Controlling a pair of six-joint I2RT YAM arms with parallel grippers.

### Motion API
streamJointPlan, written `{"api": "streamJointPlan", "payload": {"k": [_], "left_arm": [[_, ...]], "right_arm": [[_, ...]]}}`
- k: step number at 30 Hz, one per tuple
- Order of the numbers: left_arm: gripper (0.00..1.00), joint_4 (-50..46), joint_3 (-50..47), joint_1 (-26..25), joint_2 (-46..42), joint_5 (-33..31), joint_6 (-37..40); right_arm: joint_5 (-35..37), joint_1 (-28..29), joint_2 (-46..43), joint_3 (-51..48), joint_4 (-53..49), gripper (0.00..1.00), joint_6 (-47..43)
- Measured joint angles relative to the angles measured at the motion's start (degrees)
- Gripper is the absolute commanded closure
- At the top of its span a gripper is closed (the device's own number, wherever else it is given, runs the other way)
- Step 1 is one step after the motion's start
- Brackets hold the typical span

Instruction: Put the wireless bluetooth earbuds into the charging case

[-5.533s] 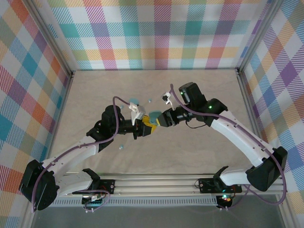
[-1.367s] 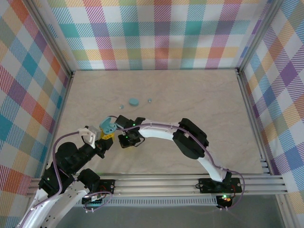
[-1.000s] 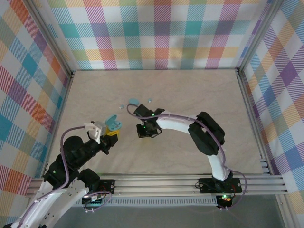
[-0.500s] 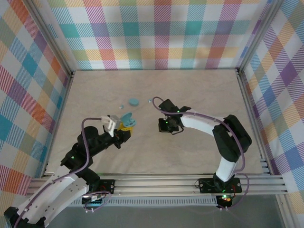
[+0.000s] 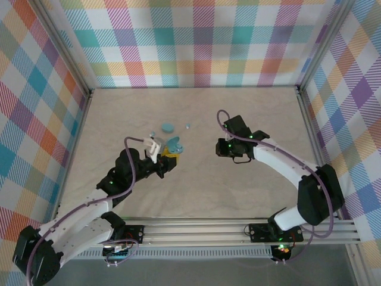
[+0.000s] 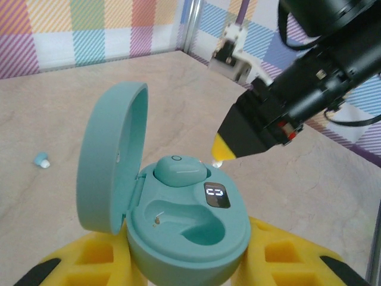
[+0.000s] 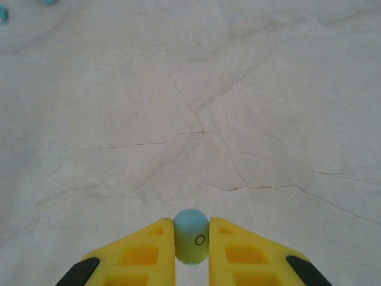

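The charging case [image 6: 190, 235] is a pale blue-green oval box, and its lid [image 6: 110, 158] stands open, tipped up on one side. The left jaws are closed tight on the bottom of the case, with a yellow finger [image 6: 89, 262] pressed on each side. Inside the case are two little hollows. The far hollow has a seated earbud [image 6: 180, 171] in it, a smooth round bit the same colour as the case. The near hollow [image 6: 178, 221] is bare. A tiny screen [image 6: 215, 193] glows on the case just beside the seated earbud. The right jaws are almost shut and pinch a held earbud [image 7: 190, 233] right at their tips, between two yellow fingers [image 7: 143, 250]. This earbud is a small pale blue ball with a little black ring drawn on it, and it hangs over the pale stone worktop [image 7: 238, 119]. The right arm [image 5: 280, 164] reaches in near the case, and its yellow tip [image 6: 221, 152] is just past the case, not touching it. A loose earbud [image 6: 41, 159] lies on the worktop well off to the lid side of the case. From above, a flat blue oval [image 5: 167, 127] lies on the worktop just beyond the case, and another loose bit [image 5: 187, 126] lies near that oval.
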Motion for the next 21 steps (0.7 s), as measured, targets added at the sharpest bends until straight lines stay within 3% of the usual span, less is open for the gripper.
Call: {"api": "streamJointPlan", "payload": {"k": [21], "left_arm": [[0.93,12.9,13.0,-5.7,21.7,5.0,0.3]], "right_arm": [[2.4,-0.4,-27.4,3.3,-8.7,0.83,-4.0]]}}
